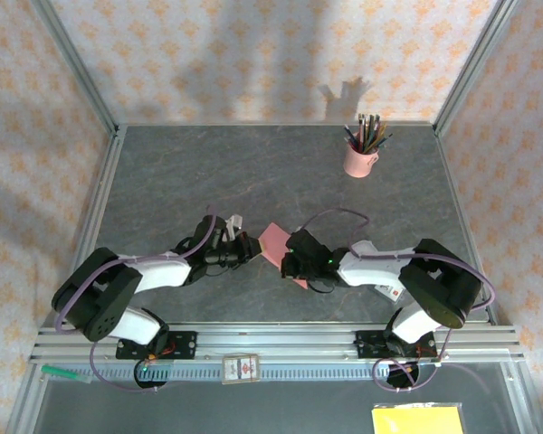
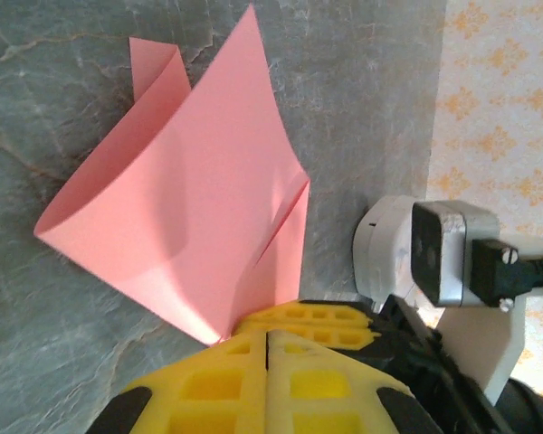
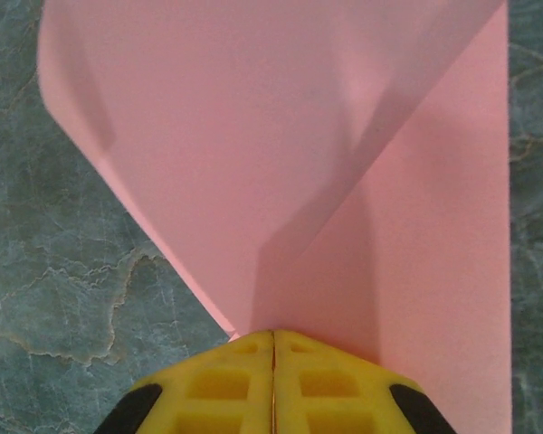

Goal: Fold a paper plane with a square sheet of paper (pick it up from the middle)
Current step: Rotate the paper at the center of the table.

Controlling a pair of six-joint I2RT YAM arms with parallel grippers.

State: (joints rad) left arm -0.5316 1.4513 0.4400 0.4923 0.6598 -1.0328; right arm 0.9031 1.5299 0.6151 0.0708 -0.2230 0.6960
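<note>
A: Yellow fingers point(image 2: 213, 384) of the left pincer point(image 2: 266, 336) are pressed together with nothing between them, above the square sheet of paper point(image 2: 190, 208). Is the right pincer point(image 3: 273, 334) engaged?

B: It is clamped on the same sheet from the opposite side. The paper lies on the table point(image 2: 362, 108), loosely doubled, its soft bend running outward from the right pincer's pinch. Neither arm is judged nearer.

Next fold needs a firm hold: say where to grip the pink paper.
Pinch the pink paper at a corner where its layers meet, coming in edge-on, as the right gripper does. Its middle bows open and would likely crush.
</note>
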